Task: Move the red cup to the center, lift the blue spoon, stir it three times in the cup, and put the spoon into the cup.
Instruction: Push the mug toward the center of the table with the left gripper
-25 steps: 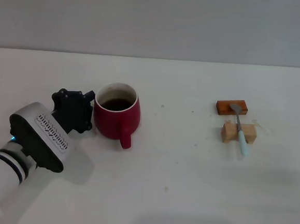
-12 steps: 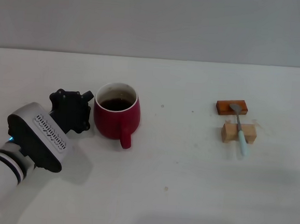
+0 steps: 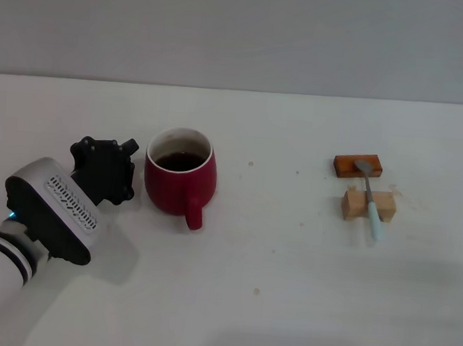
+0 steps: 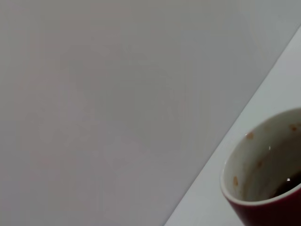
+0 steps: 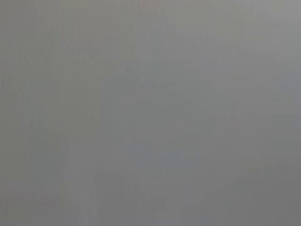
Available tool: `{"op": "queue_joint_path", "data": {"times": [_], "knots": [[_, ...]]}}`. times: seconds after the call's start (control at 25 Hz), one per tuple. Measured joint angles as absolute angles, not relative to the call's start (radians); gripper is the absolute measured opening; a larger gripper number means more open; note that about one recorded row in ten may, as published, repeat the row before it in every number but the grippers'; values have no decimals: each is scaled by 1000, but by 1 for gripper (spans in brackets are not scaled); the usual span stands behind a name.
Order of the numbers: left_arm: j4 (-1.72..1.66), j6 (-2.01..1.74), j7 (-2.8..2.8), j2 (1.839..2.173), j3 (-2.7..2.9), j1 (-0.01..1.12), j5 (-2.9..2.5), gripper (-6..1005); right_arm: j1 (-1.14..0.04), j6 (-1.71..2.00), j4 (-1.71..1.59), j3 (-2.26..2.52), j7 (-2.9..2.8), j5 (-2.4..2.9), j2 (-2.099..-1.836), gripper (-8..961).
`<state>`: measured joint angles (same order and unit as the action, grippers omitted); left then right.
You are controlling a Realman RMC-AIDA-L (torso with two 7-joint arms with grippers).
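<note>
The red cup stands left of the table's middle in the head view, handle toward me, with dark liquid inside. Its white-lined rim also shows in the left wrist view, red cup. My left gripper sits just left of the cup with a small gap between them. The blue spoon lies at the right, its grey bowl on an orange-brown block and its pale handle across a light wooden block. My right arm is out of view.
The white table stretches between the cup and the spoon's blocks. A grey wall rises behind the table's far edge. The right wrist view is plain grey.
My left gripper has drawn back to the left, away from the cup's side. The cup and the spoon have stayed where they were.
</note>
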<state>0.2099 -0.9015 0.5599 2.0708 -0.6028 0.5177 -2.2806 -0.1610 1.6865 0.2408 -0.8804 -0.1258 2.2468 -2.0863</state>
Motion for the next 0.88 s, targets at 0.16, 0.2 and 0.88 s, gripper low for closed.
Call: {"op": "queue_joint_path", "data": {"times": [0.16,0.2,0.88], "knots": [[209,-901,560,2071,-605,516,-2279,0,-160,1685,240,-880,-126,2247,-2086,741],[209,-901,560,2071,-605,516,-2279,0,-160,1685,240,-880,-126,2247,-2086,741],[207,-899,560,2069,-617,515,-2278,0,-165,1676,239,-881,-126,2247,-2086,741]]}}
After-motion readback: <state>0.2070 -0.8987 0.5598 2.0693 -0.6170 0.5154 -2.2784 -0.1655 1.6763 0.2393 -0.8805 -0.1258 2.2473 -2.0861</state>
